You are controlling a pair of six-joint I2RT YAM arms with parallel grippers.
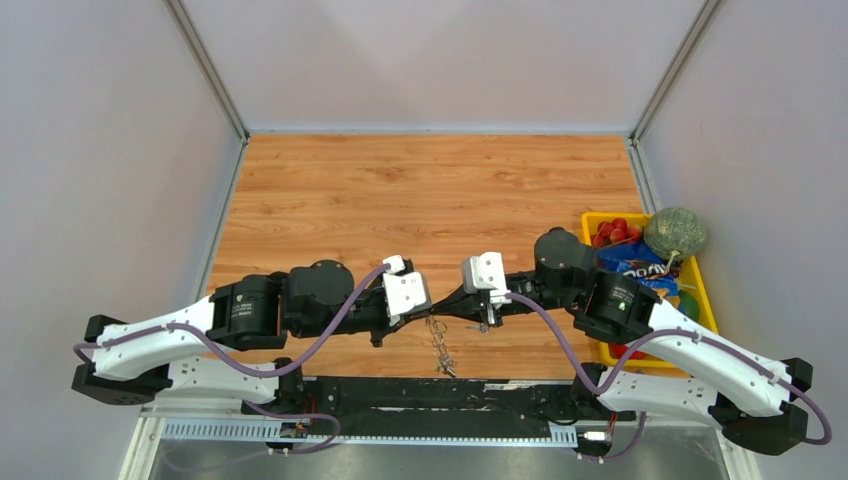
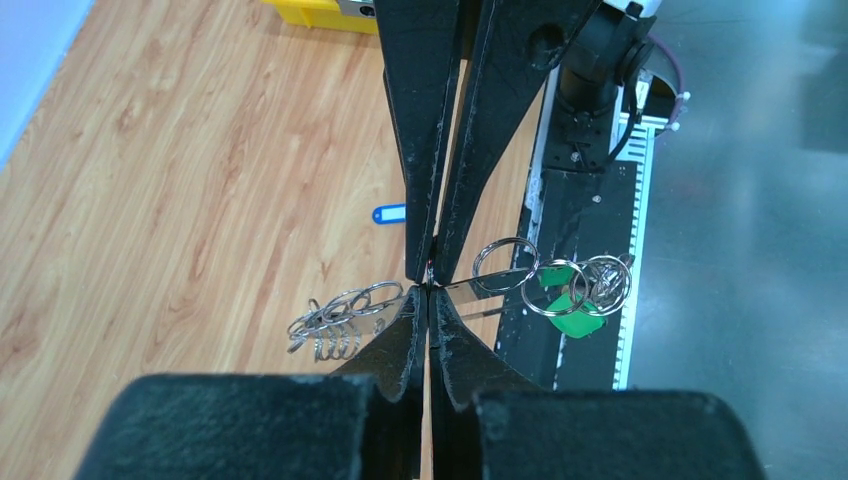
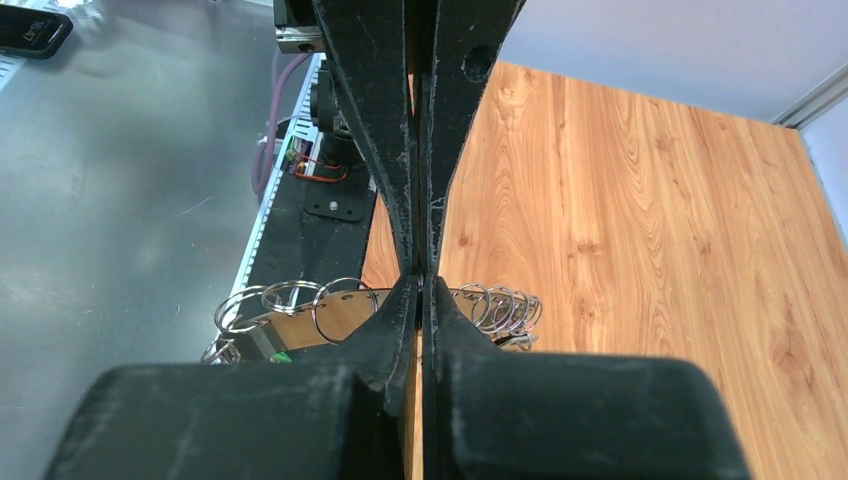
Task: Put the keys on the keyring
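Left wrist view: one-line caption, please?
Left claw and right claw meet tip to tip, both shut on the keyring; green tag dangles.

top external: high at the front, looking down over whole worktop (image 1: 430, 190) | left wrist: close, along left pincer (image 2: 428, 292), facing rightward | right wrist: close, facing leftward | shared: keyring (image 2: 470, 288) near worktop's front edge

**Bright metal, matt plastic, smooth wood**

Polished, mirror-bright metal in the thin keyring (image 2: 470, 286) and the small split rings (image 2: 345, 305). Glossy plastic on the blue tag (image 2: 388, 213) and green tag (image 2: 575, 322). Matt black plastic, rough-edged, on the left gripper (image 2: 428, 293). Smooth, faintly sheened wood grain across the table (image 2: 200, 150); dull grey metal in the sheet (image 2: 740, 200) beside it.
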